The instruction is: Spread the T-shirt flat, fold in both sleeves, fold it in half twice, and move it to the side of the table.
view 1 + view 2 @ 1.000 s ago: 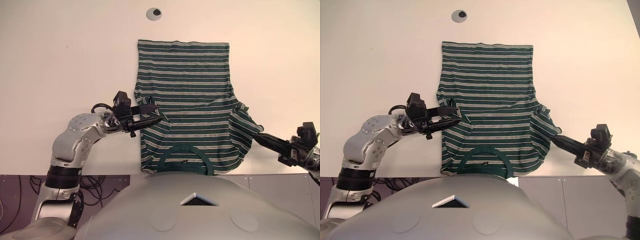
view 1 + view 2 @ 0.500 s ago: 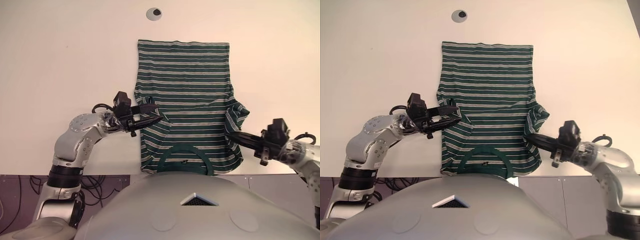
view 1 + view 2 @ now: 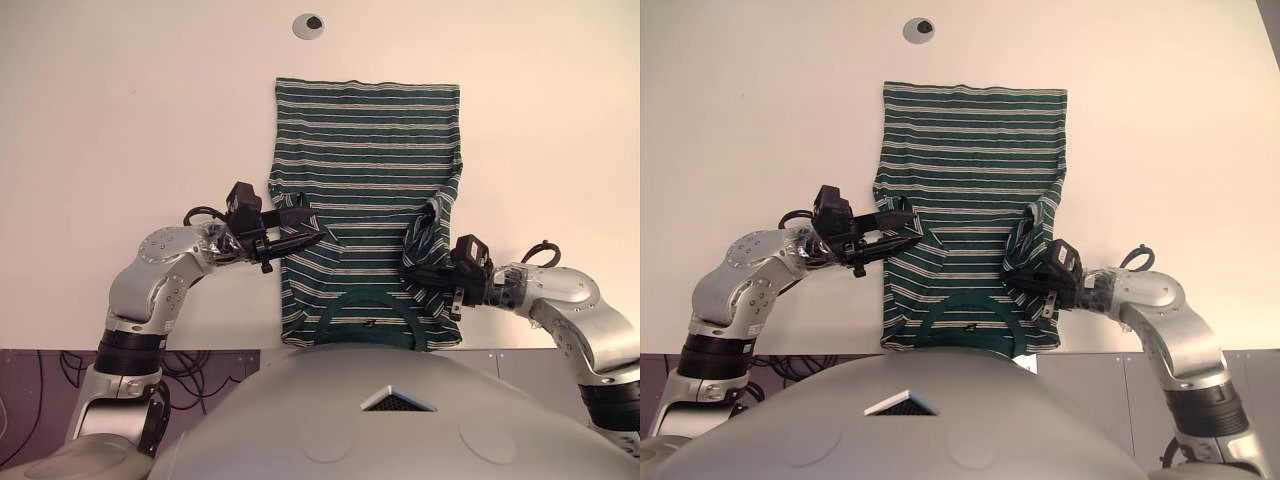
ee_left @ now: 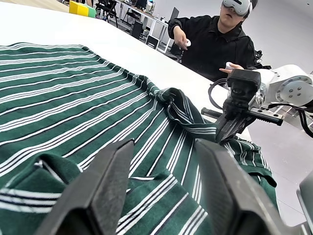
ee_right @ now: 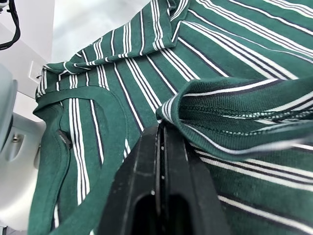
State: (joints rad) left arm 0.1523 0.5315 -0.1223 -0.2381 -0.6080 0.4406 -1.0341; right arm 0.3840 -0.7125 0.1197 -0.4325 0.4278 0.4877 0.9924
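- Nearest us, the collar [image 3: 365, 305] of the T-shirt [image 3: 365, 170] lies at the near edge of the table [image 3: 120, 120]. It is a plain dark green ribbed band curving round the neck opening. Its closest stretch is hidden in the head views.
- Just right of the collar, the right gripper [image 3: 1012, 276] has its black fingers pressed tight together on the hem of the right sleeve [image 3: 430, 222]. The sleeve stands lifted and bunched over the chest of the shirt. In the right wrist view the hem (two rows of stitching) curls over the fingertips, so we cannot see how much cloth is caught.
- At the shirt's left edge, level with the chest, the left gripper [image 3: 308, 230] holds nothing. Its smooth, tapered black fingers [image 4: 110, 181] are partly open above the left sleeve [image 3: 292, 205], which lies folded in on the body. We cannot tell whether they touch the cloth.
- The fabric is a soft knit, dark green with thin white and navy stripes running across it.
- Farther off, the body lies flat as a long rectangle ending in a straight hem [image 3: 368, 85].
- Beyond the hem, a small round opening [image 3: 308, 26] sits in the matte cream tabletop.
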